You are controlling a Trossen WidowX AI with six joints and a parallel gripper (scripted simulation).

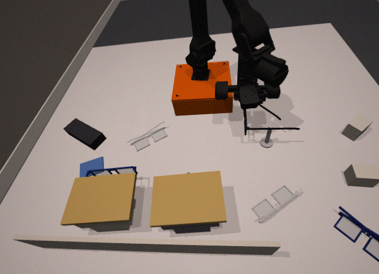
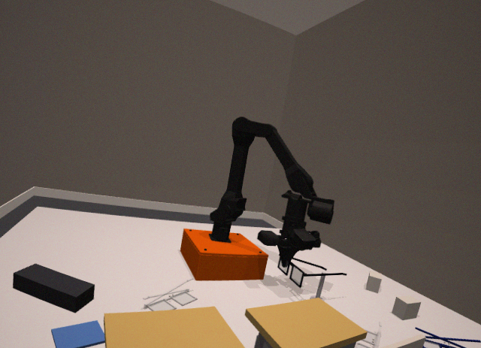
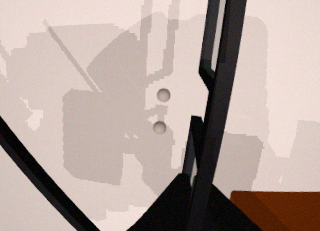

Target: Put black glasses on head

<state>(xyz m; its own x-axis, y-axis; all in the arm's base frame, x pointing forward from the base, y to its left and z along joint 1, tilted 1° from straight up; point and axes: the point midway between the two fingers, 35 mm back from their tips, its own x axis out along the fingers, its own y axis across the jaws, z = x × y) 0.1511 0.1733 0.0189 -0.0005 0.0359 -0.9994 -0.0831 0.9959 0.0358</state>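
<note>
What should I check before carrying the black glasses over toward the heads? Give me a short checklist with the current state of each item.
1. Grip: ok. The gripper is shut on the black glasses, at the front frame.
2. Glasses off the table: ok. They hang in the air beside the orange base.
3. Temples: ok. Both are unfolded, pointing away from the base.
4. Small grey stand: not ok. Its post sits right under the glasses; whether they touch cannot be told.
5. Green tag: cannot tell. Two tan boards cover the heads in the top and exterior views.
6. Path: ok. The clear glasses on the table lie low, below the held pair.
</note>
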